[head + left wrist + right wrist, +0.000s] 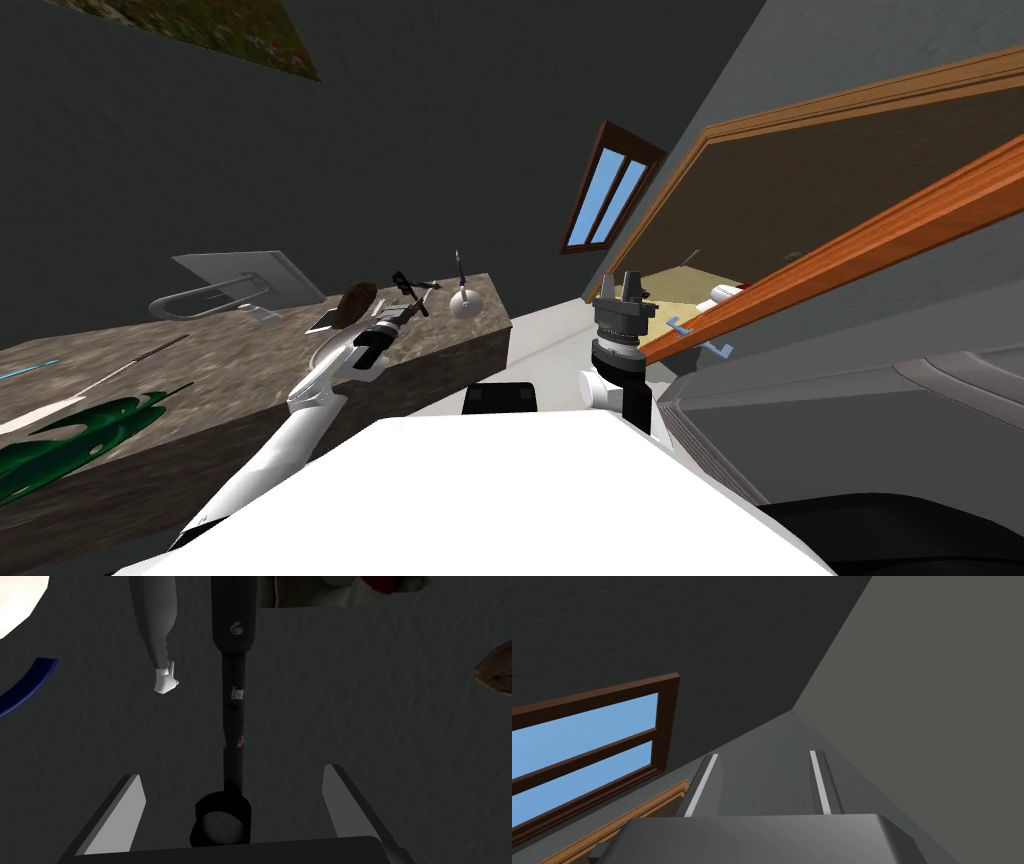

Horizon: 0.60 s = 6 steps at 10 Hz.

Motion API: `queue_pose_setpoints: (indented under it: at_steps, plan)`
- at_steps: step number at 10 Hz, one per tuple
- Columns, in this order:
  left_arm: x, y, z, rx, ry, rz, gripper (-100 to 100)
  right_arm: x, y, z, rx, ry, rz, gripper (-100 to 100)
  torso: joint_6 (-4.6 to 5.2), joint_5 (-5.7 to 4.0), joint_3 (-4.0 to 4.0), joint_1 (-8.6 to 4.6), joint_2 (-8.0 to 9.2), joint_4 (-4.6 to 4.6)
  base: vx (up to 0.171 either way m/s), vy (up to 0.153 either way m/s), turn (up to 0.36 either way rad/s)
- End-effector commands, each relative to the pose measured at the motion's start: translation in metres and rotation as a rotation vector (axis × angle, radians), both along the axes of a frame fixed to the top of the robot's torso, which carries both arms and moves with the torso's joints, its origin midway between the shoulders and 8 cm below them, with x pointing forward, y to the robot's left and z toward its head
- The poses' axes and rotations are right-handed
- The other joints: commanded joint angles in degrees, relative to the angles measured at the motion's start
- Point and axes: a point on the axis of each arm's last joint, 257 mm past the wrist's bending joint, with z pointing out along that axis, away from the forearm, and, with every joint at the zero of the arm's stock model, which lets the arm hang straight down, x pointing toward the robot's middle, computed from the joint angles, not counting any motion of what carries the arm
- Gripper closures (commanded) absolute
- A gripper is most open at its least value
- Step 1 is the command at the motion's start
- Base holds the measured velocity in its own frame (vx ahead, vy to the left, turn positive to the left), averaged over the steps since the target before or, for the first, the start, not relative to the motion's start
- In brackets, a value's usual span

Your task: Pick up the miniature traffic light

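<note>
Straddled by the released left tool (232,773), the miniature traffic light (233,691) lies on the tabletop (360,726): probably light, stiff, slim; clamp its dark pole. Right tool (765,754) idles, released.

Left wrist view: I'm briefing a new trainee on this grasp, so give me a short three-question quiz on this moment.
1. Where does the miniature traffic light lie relative to the left gripper? A) between its fingers B) outside both fingers C) across one finger
2. True or false: the left gripper is shut on the miniature traffic light.
3. Fill in: the right gripper, raised away from the work, has its fingers ____.
Key: 1 A; 2 false; 3 open.
</note>
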Motion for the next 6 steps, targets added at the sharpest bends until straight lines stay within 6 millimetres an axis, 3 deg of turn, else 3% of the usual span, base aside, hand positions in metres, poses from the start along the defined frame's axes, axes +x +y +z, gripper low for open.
queue_pose_setpoints:
  at_steps: [1,2,3,5,6]
  plan:
    - [0.000,0.000,0.000,0.000,0.000,0.000,-100,0.000,0.000,0.000,0.000,0.000,0.000,0,0.00,0.00,0.00,0.00,0.00,0.00,0.032,-0.030,0.007]
    - [0.000,0.001,0.000,0.003,0.000,0.000,0,0.000,0.000,0.000,0.000,0.000,0.000,0,0.00,0.04,0.11,0.19,0.19,0.04,0.008,-0.007,-0.001]
    - [0.015,-0.012,0.001,-0.002,-0.012,-0.040,-100,0.000,0.000,0.000,0.000,0.000,0.000,0,-0.01,0.07,0.18,0.30,0.32,0.07,-0.019,-0.024,0.103]
    - [0.020,-0.005,-0.007,-0.008,0.004,-0.025,-100,0.000,0.000,0.000,0.000,0.000,0.000,0,0.00,0.06,0.27,0.26,0.47,0.11,-0.023,-0.020,0.028]
    - [0.034,-0.021,0.001,-0.007,-0.022,-0.072,-100,0.000,0.000,0.000,0.000,0.000,0.000,0,0.00,0.08,0.27,0.31,0.46,0.11,-0.029,-0.015,0.100]
